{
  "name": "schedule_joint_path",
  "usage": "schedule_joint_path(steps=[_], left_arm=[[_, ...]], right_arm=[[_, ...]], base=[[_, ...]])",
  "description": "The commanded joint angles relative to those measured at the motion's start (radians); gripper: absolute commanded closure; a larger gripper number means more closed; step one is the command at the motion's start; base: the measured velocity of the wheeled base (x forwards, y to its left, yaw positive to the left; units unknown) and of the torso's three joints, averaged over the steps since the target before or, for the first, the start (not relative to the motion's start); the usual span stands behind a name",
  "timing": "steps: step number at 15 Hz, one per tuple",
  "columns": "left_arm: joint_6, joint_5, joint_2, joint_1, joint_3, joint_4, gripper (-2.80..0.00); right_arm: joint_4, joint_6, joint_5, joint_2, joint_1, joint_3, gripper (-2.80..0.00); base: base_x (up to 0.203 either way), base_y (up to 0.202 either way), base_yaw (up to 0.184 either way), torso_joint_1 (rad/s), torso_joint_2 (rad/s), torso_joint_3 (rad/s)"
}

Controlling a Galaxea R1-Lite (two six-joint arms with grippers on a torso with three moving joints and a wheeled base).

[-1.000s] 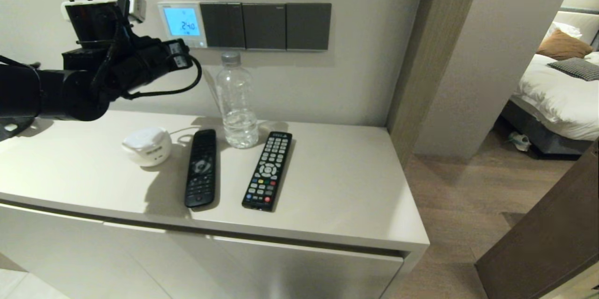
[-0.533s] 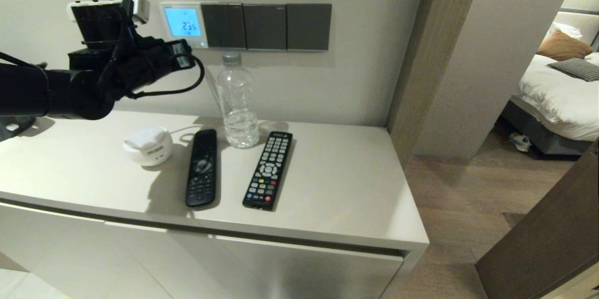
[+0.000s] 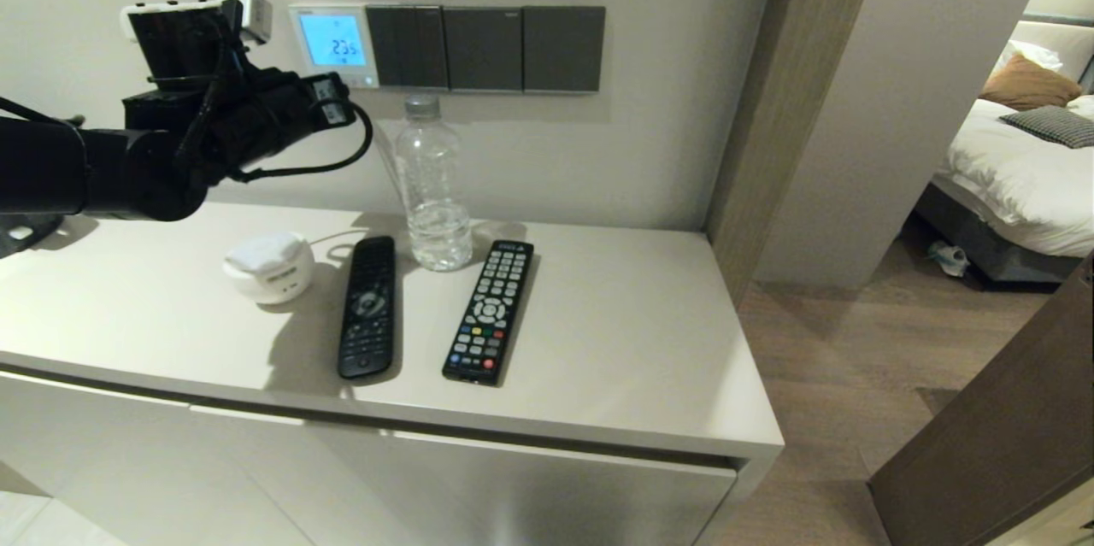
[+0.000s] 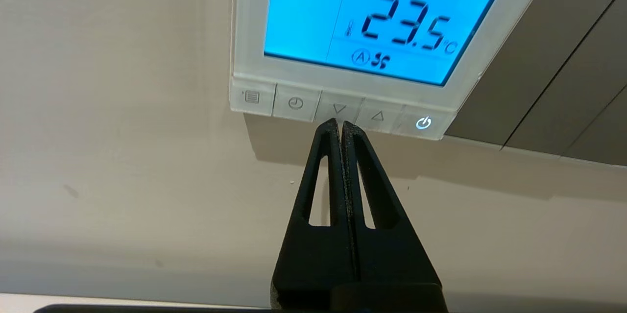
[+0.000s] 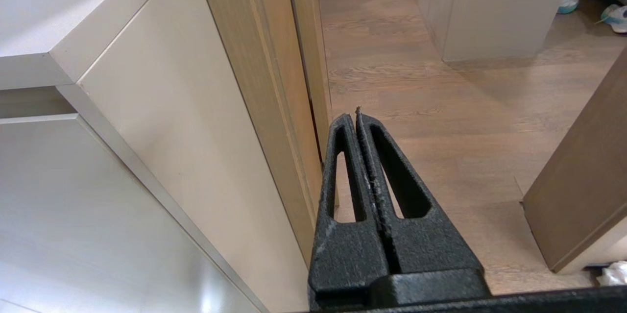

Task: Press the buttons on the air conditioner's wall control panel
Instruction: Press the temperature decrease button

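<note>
— Buttons (image 4: 338,109) run in a row of five along the lower edge of the white control panel (image 3: 333,44), which is fixed to the wall at the left end of a strip of dark switch plates (image 3: 485,48). Its screen glows blue and reads 23.5.

— And the arm?

— The left gripper (image 4: 340,124) is raised to the panel, fingers clenched tight together with nothing between them, tips at the lower edge of the down-arrow key. Whether they actually press it is hard to say from this angle.

— What's below?

— A cabinet top (image 3: 615,332) with a clear water bottle (image 3: 433,184), two black remotes (image 3: 368,306) (image 3: 489,311) lying side by side, and a small white round gadget (image 3: 268,266).

— The other arm?

— The right gripper (image 5: 354,116) hangs low beside the cabinet's end, over the wood floor (image 5: 441,92), fingers likewise closed on nothing.
</note>
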Motion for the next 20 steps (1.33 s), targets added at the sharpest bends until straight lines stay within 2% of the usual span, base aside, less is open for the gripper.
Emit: schedule_joint_path(steps=[1, 20], left_arm=[[-0.001, -0.001, -0.029, 0.000, 0.012, -0.005, 0.00], [0.001, -0.001, -0.010, 0.000, 0.003, 0.002, 0.00]], right_arm=[[0.000, 0.000, 0.000, 0.002, 0.000, 0.002, 0.00], [0.000, 0.000, 0.000, 0.002, 0.000, 0.002, 0.00]], base=[[0.000, 0.000, 0.000, 0.000, 0.00, 0.000], [0.000, 0.000, 0.000, 0.002, 0.00, 0.000]])
